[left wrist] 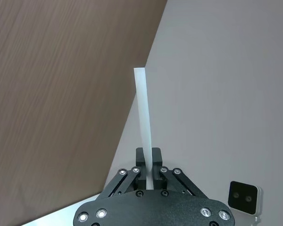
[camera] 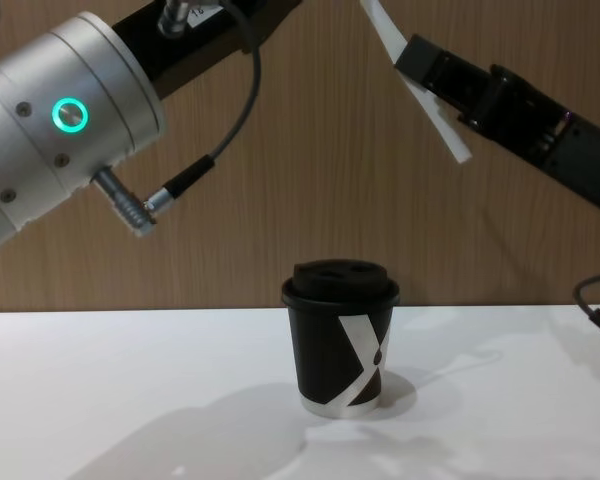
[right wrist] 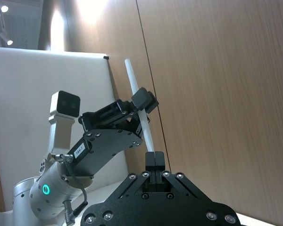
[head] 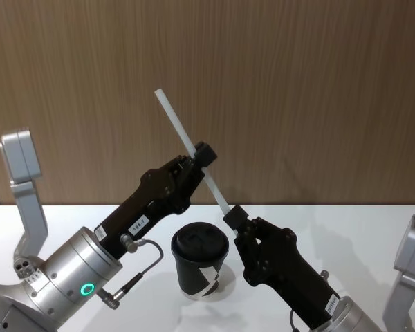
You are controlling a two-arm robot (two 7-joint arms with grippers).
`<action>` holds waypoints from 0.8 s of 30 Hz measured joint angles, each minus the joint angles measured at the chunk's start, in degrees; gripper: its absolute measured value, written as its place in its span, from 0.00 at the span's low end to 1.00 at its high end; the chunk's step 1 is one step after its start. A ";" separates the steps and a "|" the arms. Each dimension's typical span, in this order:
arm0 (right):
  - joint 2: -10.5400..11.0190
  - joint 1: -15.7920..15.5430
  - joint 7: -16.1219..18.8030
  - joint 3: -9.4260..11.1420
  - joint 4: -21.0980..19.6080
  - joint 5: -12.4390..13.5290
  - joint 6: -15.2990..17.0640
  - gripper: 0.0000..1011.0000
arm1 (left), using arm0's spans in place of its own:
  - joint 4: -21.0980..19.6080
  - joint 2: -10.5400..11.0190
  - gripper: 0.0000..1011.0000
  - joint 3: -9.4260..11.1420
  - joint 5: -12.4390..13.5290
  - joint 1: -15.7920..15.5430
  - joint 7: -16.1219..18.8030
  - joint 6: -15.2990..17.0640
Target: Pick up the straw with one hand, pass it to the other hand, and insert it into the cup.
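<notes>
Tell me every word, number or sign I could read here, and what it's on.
White sticker on the left claw: print too small to read.
Another sticker on the right claw: too small to read.
Cup: a white X-shaped mark, no words.

- In the head view, the straw (head: 176,124) is hidden where it passes between the closed fingers of the left gripper (head: 202,153). Its lower end is lost behind the right gripper (head: 235,216).
- In the chest view, the top edge cuts off the straw's upper length and the left gripper's fingers.
- In the left wrist view, the straw's lower part is covered by the gripper's body.
</notes>
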 joint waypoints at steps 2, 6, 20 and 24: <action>-0.01 0.01 0.00 0.00 -0.01 0.00 0.00 0.00 | 0.10 0.08 0.07 -0.05 -0.08 -0.06 0.23 -0.10; -0.01 0.01 0.00 0.00 -0.02 0.00 0.00 0.00 | 0.25 0.27 0.03 -0.12 -0.27 -0.22 0.55 -0.20; 0.00 -0.01 -0.01 0.01 0.00 0.00 0.00 0.35 | 0.51 1.02 0.00 -0.28 -1.21 -0.68 1.53 -0.69; 0.00 0.00 0.00 0.01 0.00 0.00 0.00 0.47 | 0.61 1.30 0.00 -0.20 -1.13 -0.83 1.79 -0.95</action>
